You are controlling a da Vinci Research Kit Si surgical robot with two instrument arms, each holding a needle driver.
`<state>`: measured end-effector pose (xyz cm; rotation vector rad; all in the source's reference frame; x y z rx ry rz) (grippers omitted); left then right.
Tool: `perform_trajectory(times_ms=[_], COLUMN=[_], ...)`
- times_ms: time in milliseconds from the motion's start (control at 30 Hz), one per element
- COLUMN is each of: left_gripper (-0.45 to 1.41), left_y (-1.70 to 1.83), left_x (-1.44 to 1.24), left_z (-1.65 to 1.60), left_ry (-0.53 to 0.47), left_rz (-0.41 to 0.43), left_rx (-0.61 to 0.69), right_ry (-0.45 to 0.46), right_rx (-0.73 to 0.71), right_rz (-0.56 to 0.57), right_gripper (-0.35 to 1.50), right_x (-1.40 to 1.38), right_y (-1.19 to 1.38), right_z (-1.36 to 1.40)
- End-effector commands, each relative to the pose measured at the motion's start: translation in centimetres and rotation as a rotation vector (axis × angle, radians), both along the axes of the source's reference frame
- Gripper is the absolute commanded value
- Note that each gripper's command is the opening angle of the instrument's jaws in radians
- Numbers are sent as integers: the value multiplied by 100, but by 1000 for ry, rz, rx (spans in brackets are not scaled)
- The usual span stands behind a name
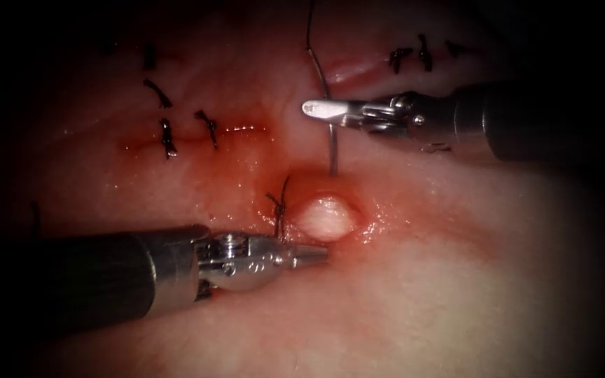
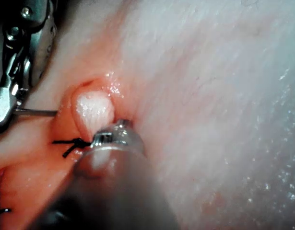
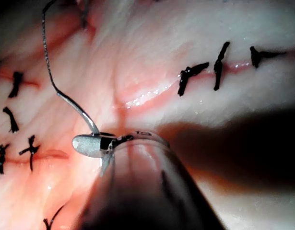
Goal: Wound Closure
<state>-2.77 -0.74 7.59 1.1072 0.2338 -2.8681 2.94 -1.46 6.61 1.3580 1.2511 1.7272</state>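
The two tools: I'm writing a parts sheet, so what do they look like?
Both match: the left tool and right tool have dark, round shafts, a shiny silver wrist with small pins or screws, and slim, blunt-tipped metal jaws. Thin cables and a small marking are visible on the right tool.

Left arm's tool (image 1: 313, 255): dark grey matte cylindrical shaft, polished silver collar, then a rounded steel wrist block with a round pivot screw on top, tapering to short blunt silver jaws. Right arm's tool (image 1: 314, 108): same dark shaft and silver wrist, small pin heads at the hinge, thin cable runs along the clevis, flat rounded spoon-like jaw tip with a bright sheen.
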Motion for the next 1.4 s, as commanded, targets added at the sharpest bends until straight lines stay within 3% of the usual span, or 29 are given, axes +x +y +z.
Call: perform_trajectory(times_ms=[33, 400, 600, 667, 700, 733, 767, 800, 833, 933, 1033, 1133, 1400], left_gripper=[-37, -37, -35, -35, -35, -35, -35, -35, -35, -35, -35, -33, -33], left_y=[3, 5, 6, 6, 6, 6, 5, 5, 4, 4, 4, 4, 4], left_x=[-4, 0, 1, 0, 0, 0, 0, 0, -1, -1, -1, -1, 0], left_z=[7, 10, 9, 9, 9, 9, 8, 8, 7, 7, 7, 7, 6], left_ry=[1, 6, 5, 5, 6, 6, 6, 6, 6, 6, 6, 8, 7], left_rz=[0, -2, -1, -2, -2, -2, -2, -2, -3, -3, -3, -1, 0], left_rx=[-4, -9, -8, -8, -8, -8, -8, -8, -7, -7, -7, -6, -5], right_ry=[17, 61, 63, 32, 25, 25, -20, -37, -95, -147, -326, -462, -672], right_rx=[19, 137, 159, 83, 43, 43, -54, -86, -179, -284, -535, -720, -937], right_rz=[-11, -78, -124, -113, -100, -100, -65, -54, -22, -12, -52, -126, -273], right_gripper=[-35, -35, -35, -35, 0, 0, 51, 76, 114, 126, 141, 145, 141], right_x=[16, 28, 22, 22, 22, 22, 19, 19, 16, 12, 3, 1, 1], right_y=[-3, -40, -64, -63, -60, -60, -52, -47, -35, -24, 4, 18, 16], right_z=[-3, -17, -30, -30, -29, -29, -26, -24, -19, -16, -17, -27, -56])
